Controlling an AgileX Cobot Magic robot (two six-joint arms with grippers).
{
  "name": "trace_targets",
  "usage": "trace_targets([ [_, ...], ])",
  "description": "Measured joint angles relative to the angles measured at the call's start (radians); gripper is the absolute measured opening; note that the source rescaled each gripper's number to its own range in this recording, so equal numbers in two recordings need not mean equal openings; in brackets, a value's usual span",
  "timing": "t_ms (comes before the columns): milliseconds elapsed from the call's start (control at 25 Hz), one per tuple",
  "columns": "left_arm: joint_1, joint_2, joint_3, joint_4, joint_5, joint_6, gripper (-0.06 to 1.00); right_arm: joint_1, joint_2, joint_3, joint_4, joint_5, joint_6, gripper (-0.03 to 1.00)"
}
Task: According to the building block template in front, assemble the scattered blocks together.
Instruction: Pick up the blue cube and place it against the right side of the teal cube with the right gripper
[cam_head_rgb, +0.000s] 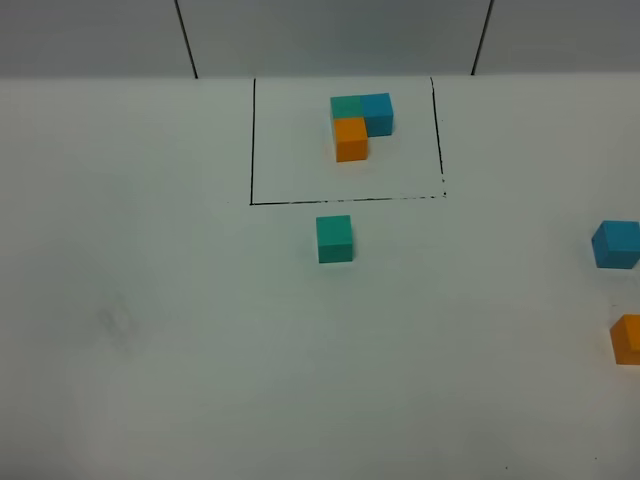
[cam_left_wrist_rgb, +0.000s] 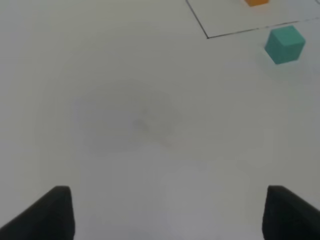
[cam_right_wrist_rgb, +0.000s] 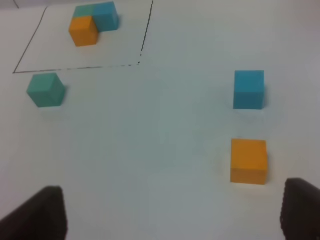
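Lying at the frame's right edge, the blue cube (cam_head_rgb: 615, 244) and orange cube (cam_head_rgb: 627, 339) are judged nearest the right tool (cam_right_wrist_rgb: 175, 212), jaws parted.

Left hand (cam_left_wrist_rgb: 169, 202): jaws spread wide above the white table (cam_left_wrist_rgb: 125, 125). Small matte teal cube (cam_left_wrist_rgb: 285, 45) rests just outside the thin black drawn line (cam_left_wrist_rgb: 250, 31).

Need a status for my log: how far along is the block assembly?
Nothing done: the teal block, blue block and orange block lie apart. Nothing in hand: the left gripper and right gripper are open, empty. Remaining: joining all three like the template.
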Motion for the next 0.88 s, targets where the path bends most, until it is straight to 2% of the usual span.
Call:
trace_targets([
  [200,0.031,0.000,0.000,-0.009,-0.001,-0.038,0.55,0.000,0.000,0.000,0.000,0.000,0.000,0.74],
  [880,0.031,0.000,0.000,-0.004,-0.001,-0.062,0.54,0.000,0.000,0.000,0.000,-0.001,0.000,0.74],
])
